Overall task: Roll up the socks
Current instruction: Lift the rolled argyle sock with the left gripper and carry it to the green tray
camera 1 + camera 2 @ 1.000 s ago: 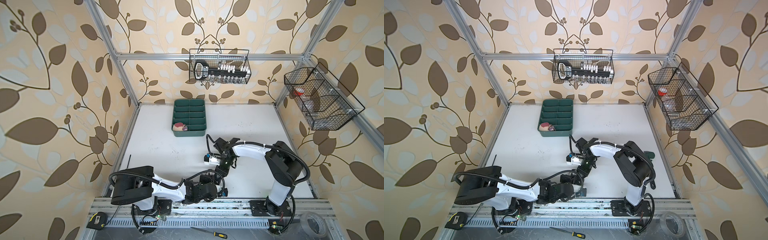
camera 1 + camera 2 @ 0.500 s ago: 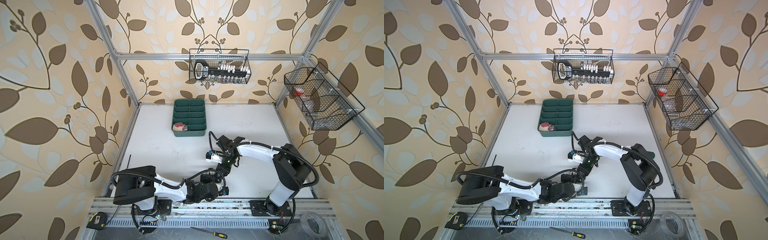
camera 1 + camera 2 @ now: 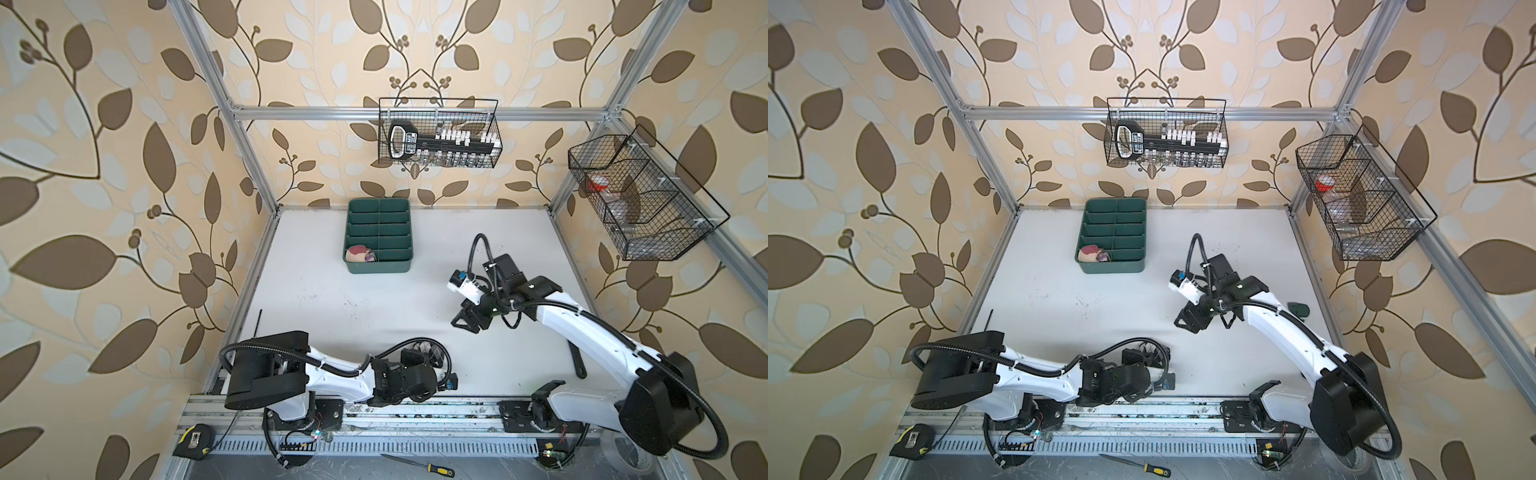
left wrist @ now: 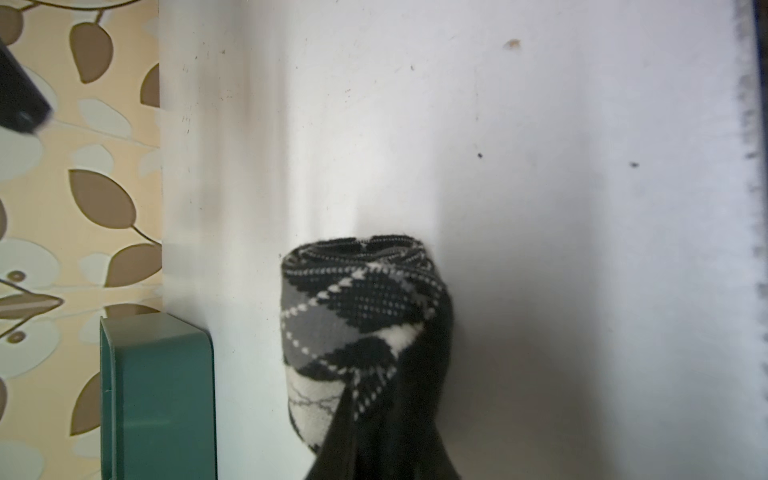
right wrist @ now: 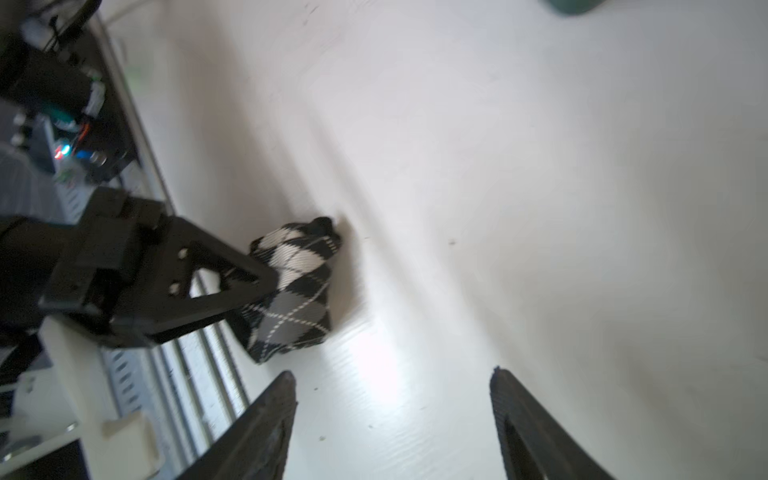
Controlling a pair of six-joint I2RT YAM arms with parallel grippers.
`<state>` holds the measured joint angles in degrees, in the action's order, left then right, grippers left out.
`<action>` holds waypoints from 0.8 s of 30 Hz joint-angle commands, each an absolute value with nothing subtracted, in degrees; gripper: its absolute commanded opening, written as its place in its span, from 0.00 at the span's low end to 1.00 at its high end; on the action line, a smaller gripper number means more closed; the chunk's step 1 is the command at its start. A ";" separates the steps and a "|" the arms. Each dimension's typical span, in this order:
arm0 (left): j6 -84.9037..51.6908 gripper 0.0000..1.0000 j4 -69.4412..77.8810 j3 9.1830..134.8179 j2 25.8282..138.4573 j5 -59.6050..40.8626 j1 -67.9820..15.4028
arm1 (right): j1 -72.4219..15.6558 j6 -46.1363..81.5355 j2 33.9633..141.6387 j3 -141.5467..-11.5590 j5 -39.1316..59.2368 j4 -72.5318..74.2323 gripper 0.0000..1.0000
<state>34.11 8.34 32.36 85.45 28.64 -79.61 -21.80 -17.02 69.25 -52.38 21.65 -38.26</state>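
The black-grey-white argyle sock (image 4: 361, 316) is rolled into a tight bundle near the table's front edge, and shows in both top views (image 3: 432, 354) (image 3: 1152, 353). My left gripper (image 4: 380, 419) is shut on the roll's loose end. In the right wrist view its black fingers (image 5: 208, 282) pinch the argyle sock (image 5: 293, 291). My right gripper (image 5: 392, 374) is open and empty, and hovers apart from the roll over bare table (image 3: 463, 322) (image 3: 1185, 322). The beige sock with maroon parts (image 3: 359, 253) (image 3: 1094, 254) lies rolled in a front compartment of the green tray (image 3: 409, 232).
The green tray (image 3: 1144, 232) stands at the back middle, and its corner (image 4: 158, 395) shows in the left wrist view. Wire baskets (image 3: 440, 133) (image 3: 640, 195) hang on the walls. A black strip (image 3: 577, 361) lies at the right. A screwdriver (image 3: 419, 464) and tape measure (image 3: 193, 440) lie off the front rail.
My right gripper has opened wide and drawn back from the roll, away to the right. My left gripper has closed a little more on the argyle sock and stayed in place.
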 commanded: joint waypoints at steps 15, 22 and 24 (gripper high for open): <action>26.98 0.07 -19.01 48.45 69.21 14.10 -63.33 | -11.12 -0.60 55.74 -54.16 7.13 -25.93 0.73; 41.52 0.08 -24.26 60.86 67.58 2.01 -45.78 | -11.88 0.88 55.31 -56.39 8.00 -25.31 0.73; 44.85 0.07 -23.34 63.20 69.11 -0.45 -41.64 | -12.57 0.88 55.16 -56.60 8.00 -25.40 0.73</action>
